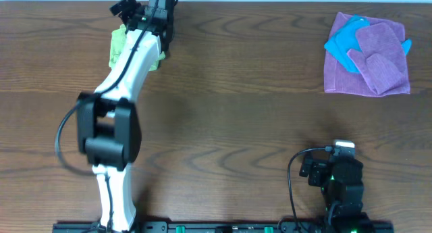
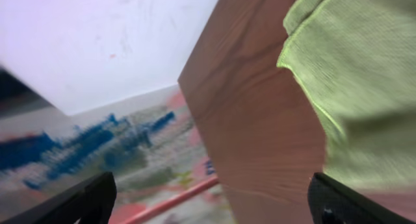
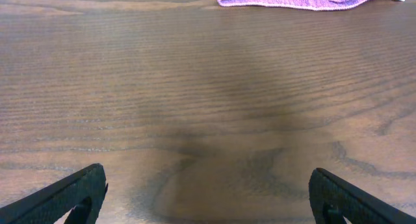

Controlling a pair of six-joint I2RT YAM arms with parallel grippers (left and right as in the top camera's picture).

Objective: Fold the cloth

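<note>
While left end effector (image 2: 211,201) is held apart, seemingly empty, at tabletop (image 2: 260,120) edge, green cloth (image 2: 364,74) corner should be pinched low, drawn inward.

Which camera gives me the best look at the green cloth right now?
Left wrist: the green cloth fills its right side, weave and edge clear. Overhead shows only slivers beside the left arm. Right wrist shows none of it.
</note>
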